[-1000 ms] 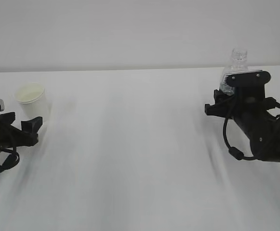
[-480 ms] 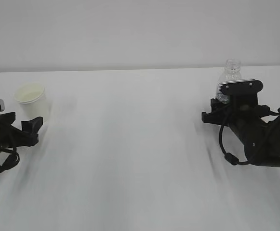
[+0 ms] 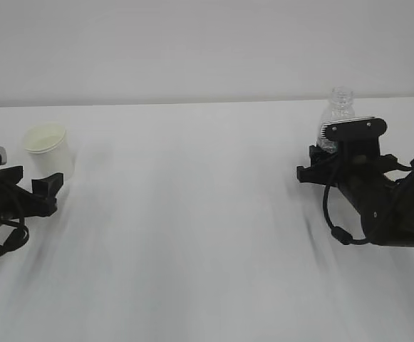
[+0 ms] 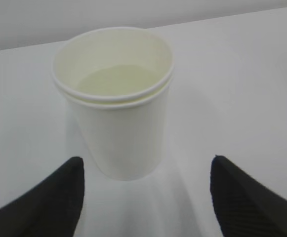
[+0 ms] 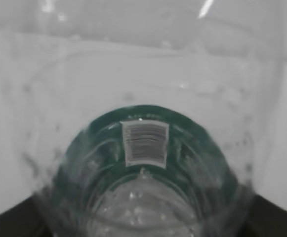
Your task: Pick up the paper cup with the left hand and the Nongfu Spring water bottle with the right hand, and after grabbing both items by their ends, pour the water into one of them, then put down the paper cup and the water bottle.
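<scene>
Compared with a second ago, the right hand [image 3: 319, 165] is sitting lower and slightly further left, and the Nongfu Spring water bottle [image 3: 338, 111] is standing lower with it; the left hand [image 3: 48, 189] and the paper cup [image 3: 48, 147] are lying where they were.

Left side. The left hand is resting low on the white tabletop [image 3: 192, 214] with its fingers [image 4: 49, 197] standing wide apart and holding nothing. The paper cup [image 4: 116, 98] is standing upright just ahead of the fingertips and left of the middle of the gap between them, touching neither finger. Its cream interior is showing a pale flat bottom; whether any liquid is lying in it cannot be told. A double line is showing at the rolled rim.

Right side. In the exterior view the bottle is rising upright directly behind the black wrist plate [image 3: 353, 127], only its uncapped ribbed neck and shoulder showing above it. In the right wrist view the clear bottle [image 5: 143, 148] is filling the frame, sitting between the dark fingers [image 5: 10, 222] visible at the lower corners; the jaws are standing partly open at about the bottle's width, but whether they are pressing on it cannot be told. The green label band [image 5: 143, 128] with a white barcode patch is showing through the plastic. Droplets are clinging to the inner wall; the water level is not discernible.
</scene>
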